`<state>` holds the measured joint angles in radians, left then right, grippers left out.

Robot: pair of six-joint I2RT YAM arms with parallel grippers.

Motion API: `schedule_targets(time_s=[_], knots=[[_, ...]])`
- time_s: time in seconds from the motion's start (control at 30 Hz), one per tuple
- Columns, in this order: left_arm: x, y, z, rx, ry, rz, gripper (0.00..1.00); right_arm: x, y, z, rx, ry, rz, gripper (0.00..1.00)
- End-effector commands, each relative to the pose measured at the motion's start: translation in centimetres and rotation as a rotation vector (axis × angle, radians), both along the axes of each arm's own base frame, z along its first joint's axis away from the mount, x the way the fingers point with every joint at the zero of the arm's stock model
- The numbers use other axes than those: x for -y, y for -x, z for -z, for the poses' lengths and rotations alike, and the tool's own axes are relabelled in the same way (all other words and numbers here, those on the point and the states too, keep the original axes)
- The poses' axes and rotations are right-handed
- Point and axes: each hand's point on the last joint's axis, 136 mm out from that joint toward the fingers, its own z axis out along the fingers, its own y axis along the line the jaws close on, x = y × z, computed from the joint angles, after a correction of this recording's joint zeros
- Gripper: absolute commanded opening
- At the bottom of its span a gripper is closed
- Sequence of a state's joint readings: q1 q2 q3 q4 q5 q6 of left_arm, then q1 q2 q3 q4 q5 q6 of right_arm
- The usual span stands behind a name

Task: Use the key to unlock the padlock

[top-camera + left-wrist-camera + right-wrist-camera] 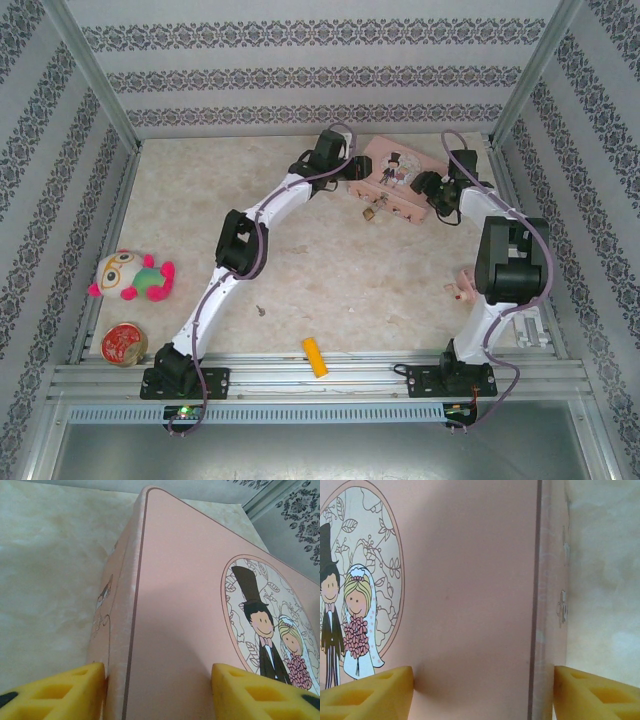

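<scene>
The small brass padlock [370,212] hangs at the front wall of the pink tin [395,178] at the back of the table. A tiny dark speck that looks like the key [261,311] lies alone on the table, far from both grippers. My left gripper [355,168] is at the tin's left end. In the left wrist view, the left gripper [157,692] stands open astride the tin's [190,605] upper edge, with one finger [85,692] against the side wall. My right gripper [432,188] is at the right end. The right gripper [482,695] is open over the tin's [470,580] edge.
A yellow block [315,357] lies near the front rail. A plush toy [130,277] and a round red tin [124,343] sit at the left edge. A small pink object [460,286] lies beside the right arm. Patterned walls enclose the table.
</scene>
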<state>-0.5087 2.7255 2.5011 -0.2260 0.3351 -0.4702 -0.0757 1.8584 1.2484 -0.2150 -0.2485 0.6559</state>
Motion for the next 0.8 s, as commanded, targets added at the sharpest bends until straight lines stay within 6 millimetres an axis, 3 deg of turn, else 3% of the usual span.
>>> schedule_targets(time_s=[0.0, 0.17, 0.3, 0.6, 0.77], knots=[[1.6, 3.3, -0.2, -0.019, -0.051, 0.086, 0.49, -5.4, 0.4, 0.8, -0.008, -0.070, -0.140, 0.67], [-0.1, 4.8, -1.6, 0.022, -0.060, 0.048, 0.39, -8.7, 1.4, 0.5, 0.000, -0.084, -0.212, 0.65], [-2.5, 7.1, -2.7, 0.048, -0.044, -0.010, 0.32, -11.4, 2.6, 0.2, 0.000, -0.090, -0.271, 0.65], [-8.3, 14.8, -3.3, 0.046, -0.033, -0.145, 0.28, -17.4, 6.9, -0.5, -0.003, -0.071, -0.403, 0.65], [-10.6, 19.3, -2.8, 0.034, -0.044, -0.216, 0.26, -19.8, 9.1, -0.6, -0.006, -0.054, -0.452, 0.65]])
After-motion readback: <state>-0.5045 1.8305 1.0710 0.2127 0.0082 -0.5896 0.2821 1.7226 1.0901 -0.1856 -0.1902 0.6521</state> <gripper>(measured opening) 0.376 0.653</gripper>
